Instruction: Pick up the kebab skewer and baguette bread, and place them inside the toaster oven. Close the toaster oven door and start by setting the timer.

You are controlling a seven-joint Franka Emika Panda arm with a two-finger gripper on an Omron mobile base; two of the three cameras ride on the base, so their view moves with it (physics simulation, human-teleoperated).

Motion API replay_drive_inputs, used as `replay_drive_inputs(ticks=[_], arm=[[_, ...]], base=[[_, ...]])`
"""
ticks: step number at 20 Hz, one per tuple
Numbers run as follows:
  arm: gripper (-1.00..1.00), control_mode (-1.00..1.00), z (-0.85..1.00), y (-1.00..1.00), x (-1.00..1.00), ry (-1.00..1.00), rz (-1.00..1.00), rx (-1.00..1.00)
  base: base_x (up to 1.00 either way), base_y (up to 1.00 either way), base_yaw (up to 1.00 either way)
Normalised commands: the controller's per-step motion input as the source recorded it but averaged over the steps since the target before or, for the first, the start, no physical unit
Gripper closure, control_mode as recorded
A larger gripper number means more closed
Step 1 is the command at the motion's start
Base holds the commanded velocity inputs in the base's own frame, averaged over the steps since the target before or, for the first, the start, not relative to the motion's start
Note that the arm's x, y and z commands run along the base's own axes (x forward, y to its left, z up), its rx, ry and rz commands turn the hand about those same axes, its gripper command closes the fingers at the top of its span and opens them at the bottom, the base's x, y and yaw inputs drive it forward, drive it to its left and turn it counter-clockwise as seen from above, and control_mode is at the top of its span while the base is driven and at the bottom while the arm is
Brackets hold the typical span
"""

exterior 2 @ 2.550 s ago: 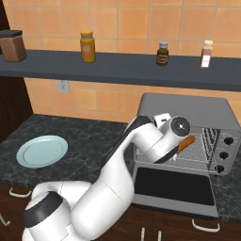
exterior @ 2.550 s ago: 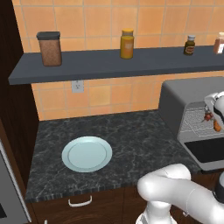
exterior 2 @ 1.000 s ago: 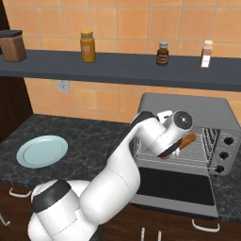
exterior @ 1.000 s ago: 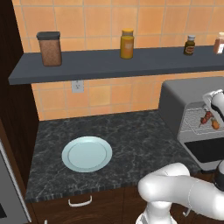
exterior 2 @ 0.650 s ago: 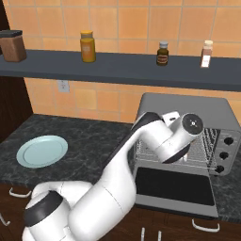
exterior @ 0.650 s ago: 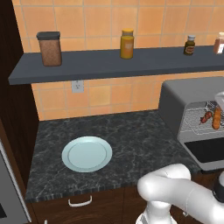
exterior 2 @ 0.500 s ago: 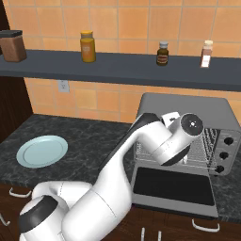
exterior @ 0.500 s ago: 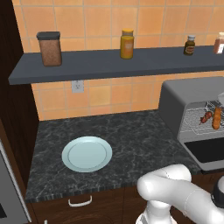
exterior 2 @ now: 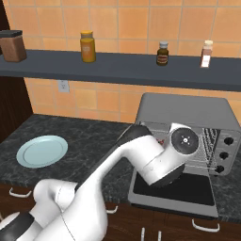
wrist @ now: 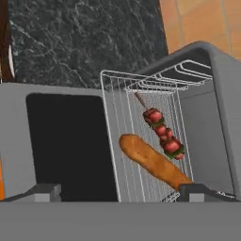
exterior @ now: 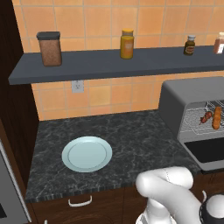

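Orange tiles are backing the dark speckled counter [exterior: 131, 131] you are working over, and a grey shelf [exterior: 109, 65] is running along the wall with jars on it. On the counter's left part a pale blue plate [exterior: 86, 153] is lying bare. At the right the toaster oven [exterior 2: 188, 113] is standing with its door [exterior 2: 175, 189] folded down flat toward you, dark glass facing up. In the hand view you are looking straight into it: the baguette bread [wrist: 153, 161] is lying on the wire rack [wrist: 141, 136], and the kebab skewer [wrist: 162, 132] is lying on the same rack just beside it, the two nearly parallel and not touching. Your gripper [wrist: 120, 193] is hanging in front of the rack with its fingertips [wrist: 42, 192] spread wide apart, and it is holding nothing.
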Motion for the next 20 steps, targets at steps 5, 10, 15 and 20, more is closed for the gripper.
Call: replay_drive_inputs(ticks=[5, 10, 15, 20], arm=[[-1.0, -1.0, 0.1, 0.06, -0.32, -0.05, -0.68, 0.48], [-1.0, -1.0, 0.12, 0.08, -0.3, -0.15, -0.56, 0.71], [-1.0, -1.0, 0.0, 0.29, -0.11, -0.15, -0.18, 0.97], [-1.0, -1.0, 0.01, 0.81, 0.27, 0.03, -0.02, 0.45]], base=[[0.0, 0.0, 0.0], [0.0, 0.0, 0.0], [0.0, 0.0, 0.0], [0.0, 0.0, 0.0]])
